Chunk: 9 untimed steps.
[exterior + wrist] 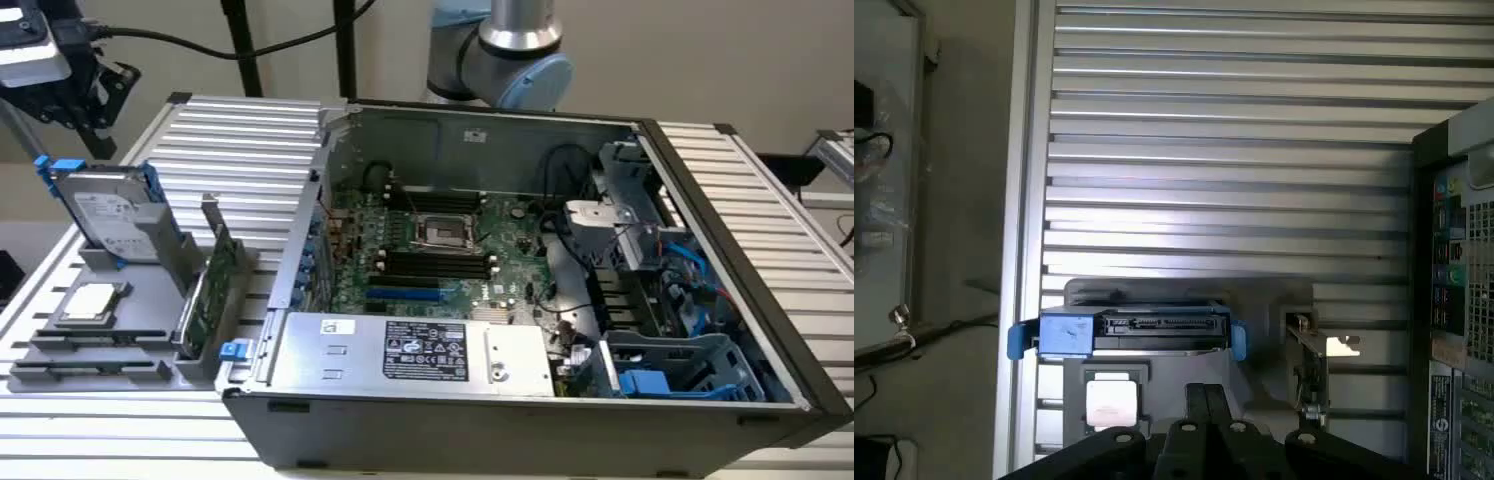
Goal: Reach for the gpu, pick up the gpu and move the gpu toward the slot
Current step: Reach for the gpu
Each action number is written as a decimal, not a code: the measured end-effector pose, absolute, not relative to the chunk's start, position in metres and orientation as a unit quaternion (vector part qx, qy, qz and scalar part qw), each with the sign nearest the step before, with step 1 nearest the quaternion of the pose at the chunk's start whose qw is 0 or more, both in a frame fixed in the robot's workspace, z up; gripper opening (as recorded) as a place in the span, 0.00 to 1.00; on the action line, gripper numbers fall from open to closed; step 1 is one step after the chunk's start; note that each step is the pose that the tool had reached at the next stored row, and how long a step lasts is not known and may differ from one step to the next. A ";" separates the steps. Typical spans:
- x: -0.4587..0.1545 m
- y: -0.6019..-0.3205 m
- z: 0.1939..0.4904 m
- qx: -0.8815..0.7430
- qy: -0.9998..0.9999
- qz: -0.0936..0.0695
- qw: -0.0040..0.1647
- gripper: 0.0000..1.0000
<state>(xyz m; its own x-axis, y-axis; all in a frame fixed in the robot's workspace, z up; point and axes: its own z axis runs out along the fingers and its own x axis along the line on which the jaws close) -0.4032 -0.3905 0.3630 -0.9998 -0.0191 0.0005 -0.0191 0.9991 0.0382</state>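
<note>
The gpu (214, 285) stands upright in the rack (80, 372); wrist view shows the hand (1206, 395), grip unclear.

Pincer (1206, 398) near blue-railed hard drive (1154, 326) — processor chip (1112, 402) beside it, gpu (1307, 352) standing edge-on nearby; ribbed desk (1224, 150) beneath.

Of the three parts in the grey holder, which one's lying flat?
The small square silver processor chip lies flat; the silver hard drive with blue rails and the thin green circuit-board card both stand on edge.
</note>
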 end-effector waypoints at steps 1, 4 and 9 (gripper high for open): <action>-0.403 -0.391 0.363 0.010 -1.000 -0.019 0.000 0.11; -0.403 -0.391 0.363 0.010 -1.000 -0.019 0.000 0.11; -0.403 -0.391 0.363 0.010 -1.000 -0.019 0.000 0.11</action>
